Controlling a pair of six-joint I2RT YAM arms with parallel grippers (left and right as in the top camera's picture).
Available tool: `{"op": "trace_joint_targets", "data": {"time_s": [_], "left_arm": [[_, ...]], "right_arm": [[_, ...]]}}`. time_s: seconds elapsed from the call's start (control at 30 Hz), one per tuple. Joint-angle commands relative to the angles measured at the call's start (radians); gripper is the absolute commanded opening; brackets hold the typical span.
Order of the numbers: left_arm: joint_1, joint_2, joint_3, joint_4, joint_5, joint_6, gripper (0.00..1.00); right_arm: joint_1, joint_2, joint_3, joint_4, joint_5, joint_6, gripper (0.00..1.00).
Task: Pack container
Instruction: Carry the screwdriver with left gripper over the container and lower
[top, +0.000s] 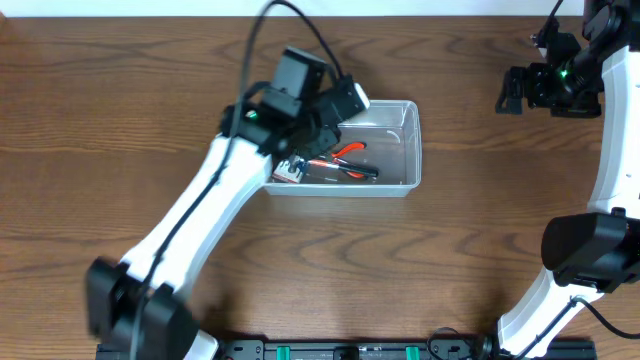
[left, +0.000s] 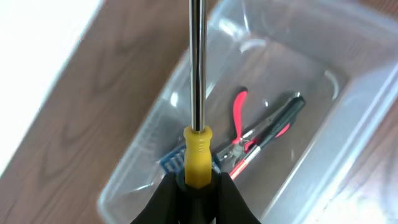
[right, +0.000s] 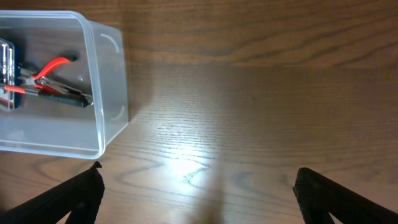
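Note:
The clear plastic container (top: 408, 150) sits mid-table; it also shows in the left wrist view (left: 348, 143) and the right wrist view (right: 109, 74). Inside lie red-handled pliers (top: 345, 152) (left: 239, 115) (right: 53, 65), a black-handled tool (left: 280, 118) and a small blue case (left: 171, 160). My left gripper (left: 198, 183) hovers over the container's left end, shut on a screwdriver with a yellow collar (left: 198, 152) and a steel shaft pointing away over the bin. In the overhead view the arm hides it (top: 300, 100). My right gripper (right: 198, 186) is open and empty, far right of the container.
The wooden table (top: 480, 250) stretches around the container. The right arm (top: 560, 85) stands at the back right corner. A pale strip beyond the table's far edge shows in the left wrist view (left: 37, 50).

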Motion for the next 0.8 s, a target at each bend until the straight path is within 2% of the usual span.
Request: {"op": "trace_joint_targets", "data": {"time_s": [0.0, 0.43, 0.53, 0.63, 0.67, 0.7, 0.77], "left_arm": [[0.001, 0.109, 0.01, -0.002, -0.018, 0.059, 0.06], [0.014, 0.254, 0.01, -0.048, -0.018, 0.057, 0.06], [0.026, 0.284, 0.01, -0.055, -0.018, 0.031, 0.17], [0.031, 0.299, 0.01, -0.055, -0.018, 0.023, 0.17], [0.031, 0.301, 0.01, -0.053, -0.018, 0.024, 0.28], [0.031, 0.302, 0.01, -0.05, -0.018, 0.024, 0.34], [0.031, 0.304, 0.01, -0.042, -0.018, 0.024, 0.41]], "right_arm": [[0.005, -0.029, 0.003, -0.001, -0.02, 0.003, 0.99], [0.005, -0.029, 0.003, -0.001, -0.019, -0.006, 0.99], [0.005, -0.029, 0.003, -0.002, -0.019, -0.006, 0.99], [0.005, -0.029, 0.003, -0.002, -0.019, -0.009, 0.99], [0.005, -0.029, 0.003, -0.002, -0.019, -0.009, 0.99], [0.005, -0.029, 0.003, -0.002, -0.019, -0.01, 0.99], [0.005, -0.029, 0.003, -0.002, -0.019, -0.013, 0.99]]}}
